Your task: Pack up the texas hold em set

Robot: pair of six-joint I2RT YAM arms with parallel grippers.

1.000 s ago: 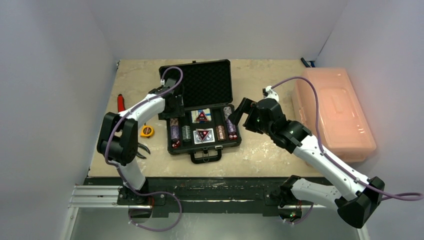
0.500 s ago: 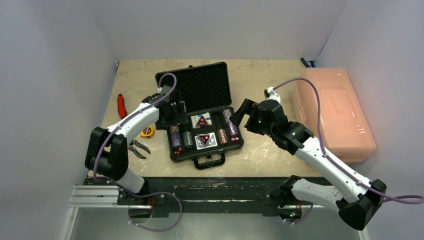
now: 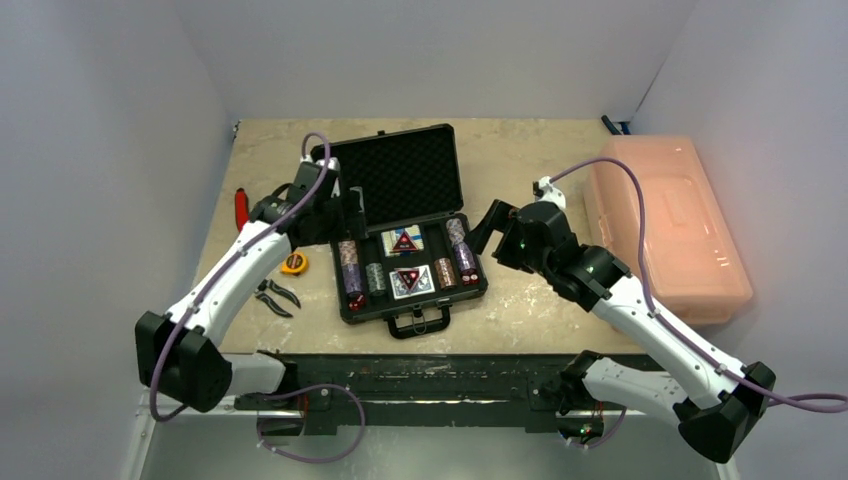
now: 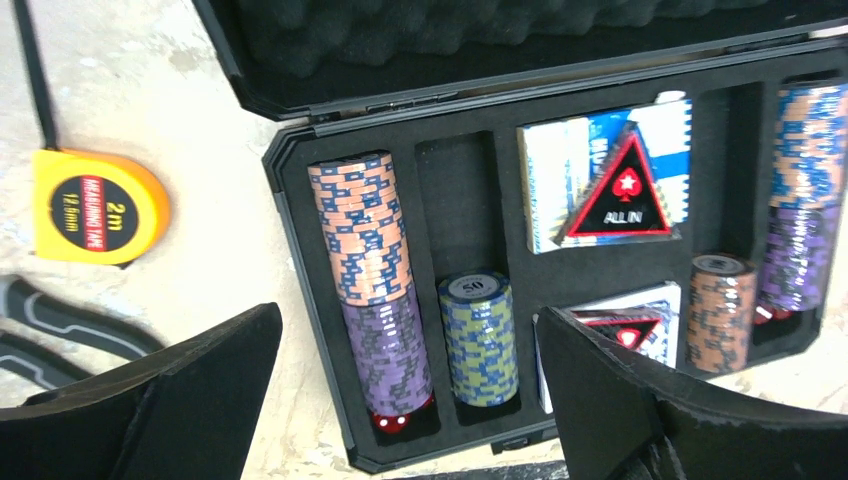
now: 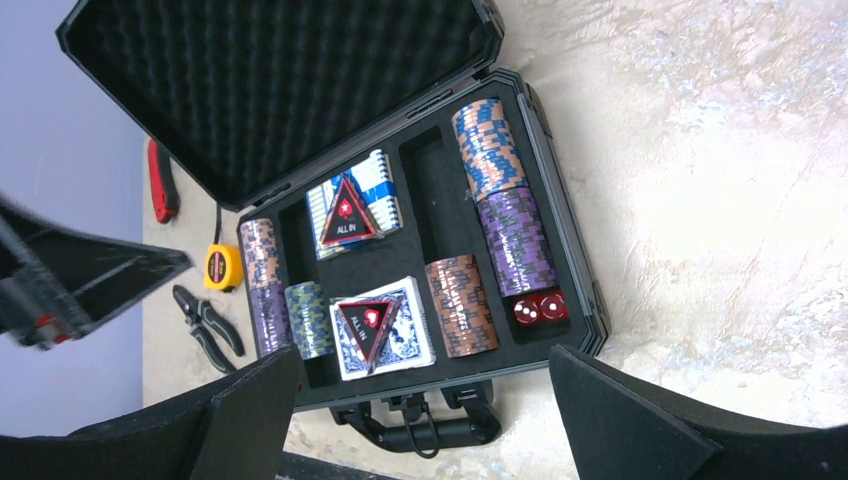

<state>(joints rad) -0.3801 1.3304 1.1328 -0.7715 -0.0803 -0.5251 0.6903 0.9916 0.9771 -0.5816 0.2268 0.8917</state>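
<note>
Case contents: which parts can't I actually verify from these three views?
Left wrist: lower card deck half hidden by the left gripper's jaws; pliers cut off at the left edge.
Right wrist: left-column dice behind the right gripper's jaws.
Top external: markings on the chip stacks too small.

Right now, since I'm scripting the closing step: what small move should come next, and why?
Probably bring the open left gripper behind the raised foam-lined lid of the black briefcase-style case to tip it shut: the striped poker chip stacks, two card decks and red dice already sit in their slots, and the right gripper is also open and empty.
</note>
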